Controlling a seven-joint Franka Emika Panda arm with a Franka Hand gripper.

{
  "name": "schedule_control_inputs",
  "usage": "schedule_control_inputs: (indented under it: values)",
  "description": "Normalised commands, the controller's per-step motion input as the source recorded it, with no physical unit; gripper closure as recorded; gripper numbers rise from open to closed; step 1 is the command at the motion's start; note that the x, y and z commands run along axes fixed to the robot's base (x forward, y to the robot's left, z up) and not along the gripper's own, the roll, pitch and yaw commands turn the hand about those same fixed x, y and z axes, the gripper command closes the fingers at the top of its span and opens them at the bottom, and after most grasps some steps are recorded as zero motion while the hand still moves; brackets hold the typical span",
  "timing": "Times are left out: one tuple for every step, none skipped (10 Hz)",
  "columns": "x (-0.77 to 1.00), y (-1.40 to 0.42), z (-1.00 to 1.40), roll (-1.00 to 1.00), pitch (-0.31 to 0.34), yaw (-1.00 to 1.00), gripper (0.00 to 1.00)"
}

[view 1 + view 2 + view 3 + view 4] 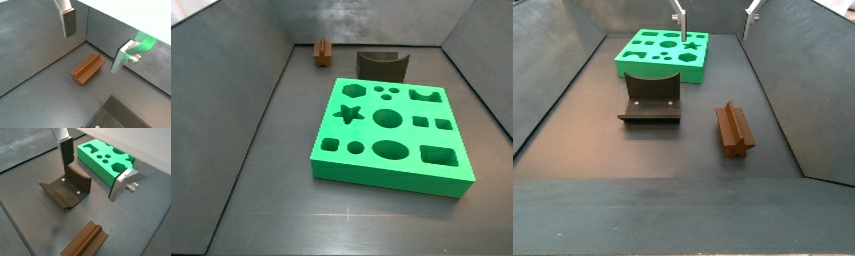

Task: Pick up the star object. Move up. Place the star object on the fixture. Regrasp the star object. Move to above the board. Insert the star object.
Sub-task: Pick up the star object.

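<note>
The star object, a brown elongated piece, lies on the dark floor in both side views [734,130] [323,51] and both wrist views [87,69] [84,241]. It lies beside the dark L-shaped fixture [651,100] [67,190]. The green board [663,52] [388,130] with a star-shaped hole [348,113] lies beyond the fixture. My gripper [716,10] hangs high over the area of the star object and the fixture. Its jaws stand wide open with nothing between them, as both wrist views show [98,40] [95,168].
Grey walls [800,70] enclose the floor on all sides. The star object lies close to one wall [251,70]. The board [107,160] fills much of the floor's width at its end.
</note>
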Motion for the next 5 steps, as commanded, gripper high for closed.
schedule_control_inputs:
  values:
    - [0.00, 0.00, -0.02, 0.02, 0.000, 0.00, 0.00]
    - [-0.12, 0.11, -0.06, 0.00, 0.000, -0.18, 0.00]
    - [-0.44, 0.23, -0.44, -0.03, -0.086, -0.49, 0.00]
    - [-0.41, 0.21, -0.57, 0.00, -0.149, -0.53, 0.00]
    - [-0.55, 0.19, -0.67, 0.01, -0.217, -0.49, 0.00]
